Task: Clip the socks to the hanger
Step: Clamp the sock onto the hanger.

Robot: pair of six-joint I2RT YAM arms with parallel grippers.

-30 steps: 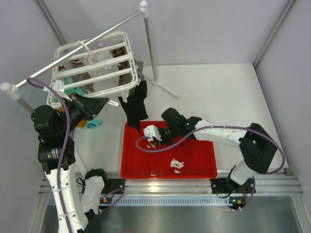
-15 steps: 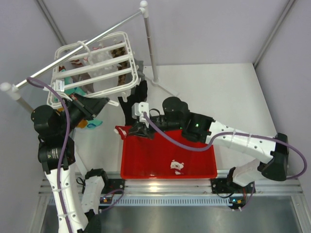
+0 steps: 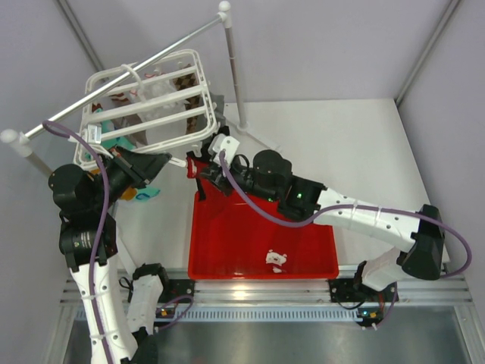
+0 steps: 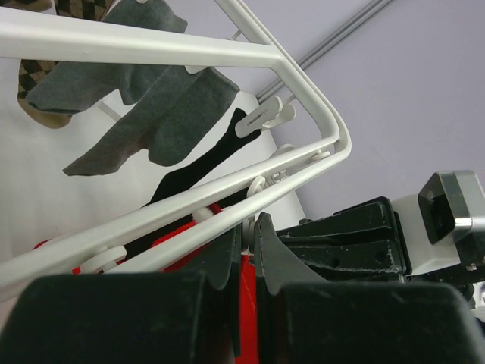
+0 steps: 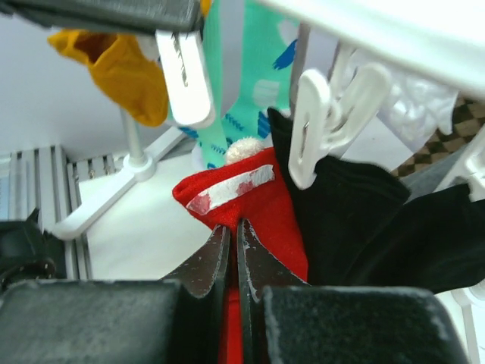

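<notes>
Red sock sits clamped in the right pincer, its top just left of a white clip. Left pincer is closed.

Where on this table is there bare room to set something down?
Bare table right of the rail stand's foot, behind the red tray; also most of the tray's floor. Crowded at the hanger's near corner, where left gripper, right gripper and dark red sock meet.
</notes>
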